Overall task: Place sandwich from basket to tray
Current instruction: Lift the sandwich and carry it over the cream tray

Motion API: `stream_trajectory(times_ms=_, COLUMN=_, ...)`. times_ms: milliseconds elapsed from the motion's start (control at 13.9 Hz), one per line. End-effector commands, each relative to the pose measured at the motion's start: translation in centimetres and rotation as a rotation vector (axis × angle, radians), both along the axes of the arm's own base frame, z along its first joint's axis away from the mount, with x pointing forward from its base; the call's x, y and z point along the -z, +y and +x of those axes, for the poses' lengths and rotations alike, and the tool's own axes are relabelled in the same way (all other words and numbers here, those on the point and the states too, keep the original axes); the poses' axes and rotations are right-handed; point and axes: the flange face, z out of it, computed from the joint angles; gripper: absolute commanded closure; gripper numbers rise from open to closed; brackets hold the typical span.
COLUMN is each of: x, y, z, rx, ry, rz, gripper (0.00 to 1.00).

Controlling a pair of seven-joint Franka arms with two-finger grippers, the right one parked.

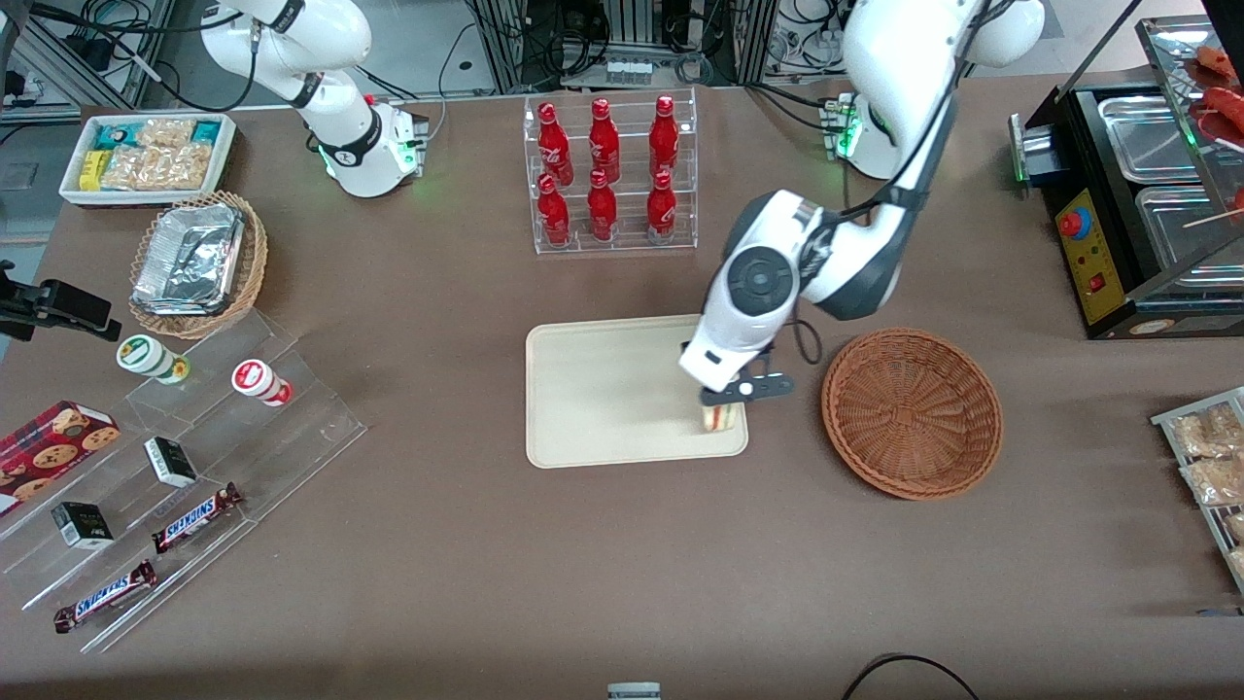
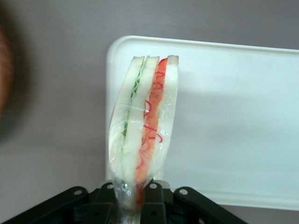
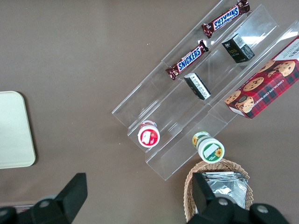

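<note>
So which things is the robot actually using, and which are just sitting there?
Using:
- sandwich, pinched in the left gripper over the tray's corner
- tray
- basket, nothing in it

Just sitting there:
- red bottles
- Snickers bars
- cookie box
- foil tray

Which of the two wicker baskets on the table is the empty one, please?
The reddish-brown basket beside the tray, where the gripper holds the sandwich. The lighter basket holds crumpled foil.
</note>
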Motion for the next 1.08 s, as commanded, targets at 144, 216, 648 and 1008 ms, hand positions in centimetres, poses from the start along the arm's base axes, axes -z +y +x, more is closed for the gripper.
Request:
stream_trajectory(times_ms=144, x=2.3, y=-6.6, z=0.4, rx=-0.075, ry=-0.033, rz=0.021, gripper=1.00)
stream_trajectory(times_ms=216, x=2.8, y=-7.9, z=0.1, rx=-0.090, ry=-0.044, rz=0.018, gripper=1.00)
stream_trajectory(times_ms=648, x=5.1, y=-10.4, z=-1.1, rx=-0.109, ry=-0.035, rz=0.034, gripper=1.00)
stream_trajectory(times_ms=1008, x=6.3, y=-10.5, z=-1.3, rx=-0.144, ry=-0.022, rz=0.043, gripper=1.00)
